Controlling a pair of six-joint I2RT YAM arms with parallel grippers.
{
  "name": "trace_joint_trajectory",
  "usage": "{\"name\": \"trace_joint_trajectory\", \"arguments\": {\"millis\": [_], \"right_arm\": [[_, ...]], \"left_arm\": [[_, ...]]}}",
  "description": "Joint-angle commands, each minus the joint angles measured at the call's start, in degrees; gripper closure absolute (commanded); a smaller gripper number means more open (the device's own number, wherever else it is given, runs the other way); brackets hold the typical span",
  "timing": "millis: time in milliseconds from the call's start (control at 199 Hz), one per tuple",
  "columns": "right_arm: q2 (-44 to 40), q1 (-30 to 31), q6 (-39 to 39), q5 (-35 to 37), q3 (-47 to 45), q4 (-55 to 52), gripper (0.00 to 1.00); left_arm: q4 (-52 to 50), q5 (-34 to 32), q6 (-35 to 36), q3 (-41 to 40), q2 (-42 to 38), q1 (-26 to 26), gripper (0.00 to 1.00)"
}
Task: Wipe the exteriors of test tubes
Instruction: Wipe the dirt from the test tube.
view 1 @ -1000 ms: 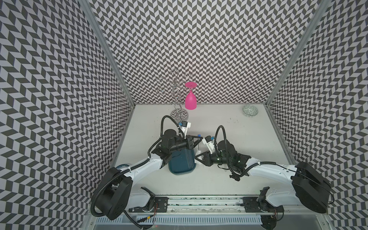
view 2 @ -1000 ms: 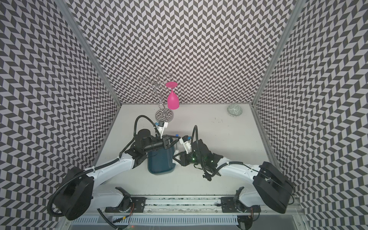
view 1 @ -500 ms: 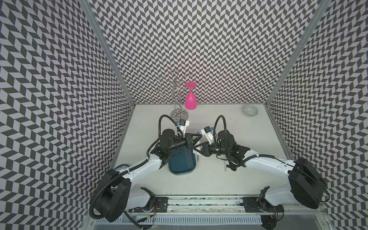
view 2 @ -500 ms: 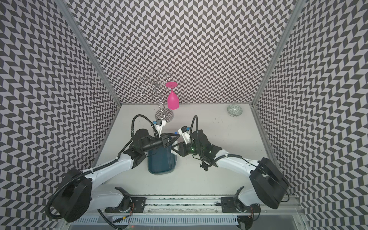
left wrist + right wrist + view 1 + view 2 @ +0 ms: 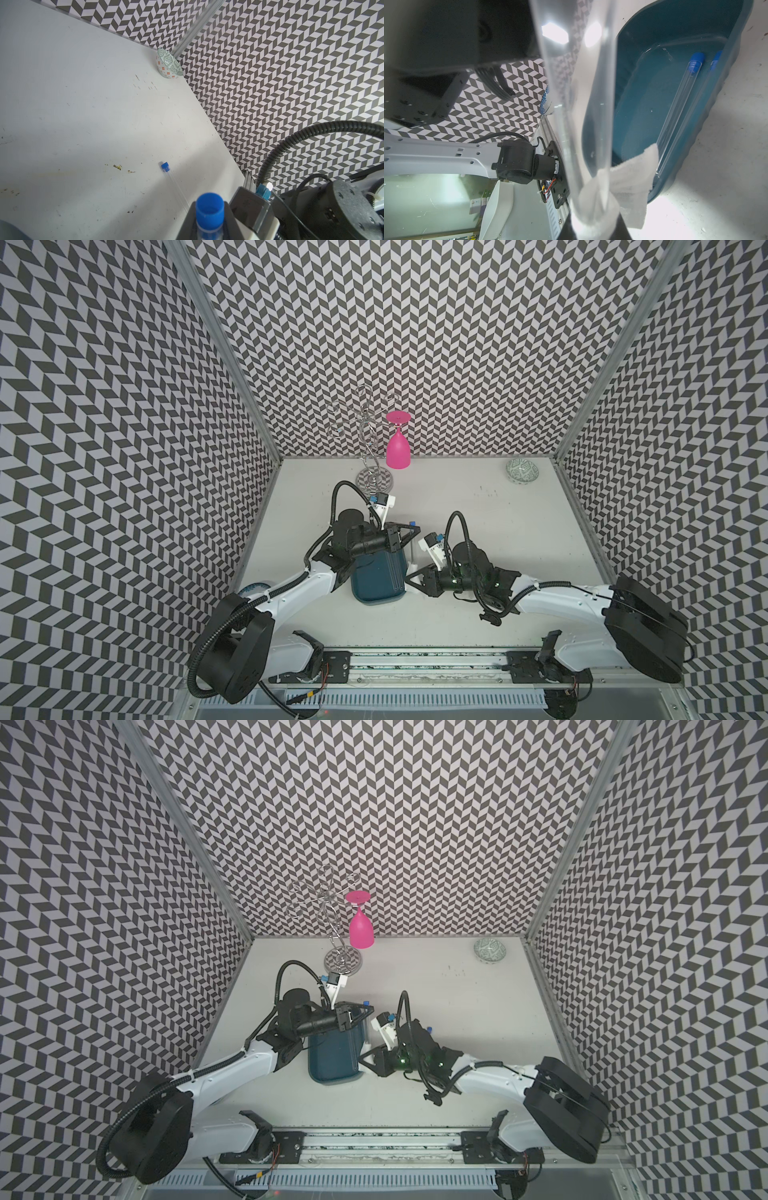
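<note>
left end effector [image 5: 209,221] pinches tube [image 5: 209,206] | right end effector [image 5: 596,230] pinches tissue [image 5: 631,187] (tubes [image 5: 679,108] in tray [image 5: 675,25]: right wrist only)

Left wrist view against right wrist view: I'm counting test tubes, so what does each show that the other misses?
Left wrist only: a loose test tube on the table, and a patterned bowl. Right wrist only: the teal tray holding two capped test tubes, and the white tissue in the right gripper. Both: the held test tube, its blue cap in the left gripper, its clear body through the tissue.
</note>
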Motion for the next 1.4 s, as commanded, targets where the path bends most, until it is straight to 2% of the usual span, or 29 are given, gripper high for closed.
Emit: {"name": "trace_joint_trajectory", "arguments": {"millis": [0, 151, 397, 633, 844, 1000, 1176, 1397], "right_arm": [[-0.9, 0.3, -0.5, 0.0, 1.4, 1.7, 0.82], [-0.3, -2.6, -3.5, -0.5, 7.3, -0.1, 0.82], [4.4, -8.8, -8.1, -7.2, 17.6, -1.1, 0.82], [6.3, -10.3, -9.6, -8.7, 20.9, -2.0, 0.82], [4.8, -9.2, -6.7, -8.9, 15.1, 0.9, 0.82], [2.0, -4.4, -4.3, -5.1, 7.2, 1.8, 0.82], [-0.9, 1.6, 2.9, -1.2, -3.1, 7.3, 0.82], [-2.7, 4.5, 3.4, 2.4, -5.2, 3.0, 0.82]], "left_arm": [[0.9, -1.8, 1.1, -0.4, -1.5, 0.7, 0.81], [0.9, -1.5, 0.8, -0.5, -1.6, 0.8, 0.81], [1.1, -1.5, 0.3, -0.4, -2.0, 0.7, 0.81], [1.4, -1.1, 0.1, -0.4, -1.6, 0.7, 0.81], [1.6, -1.5, 0.2, -0.3, -1.8, 0.7, 0.81], [0.8, -1.7, 0.8, 0.4, -1.6, 1.0, 0.81], [1.0, -2.0, 0.9, 0.3, -1.6, 1.9, 0.81], [0.1, -1.1, 1.6, 1.6, -1.2, 3.8, 0.81]]}}
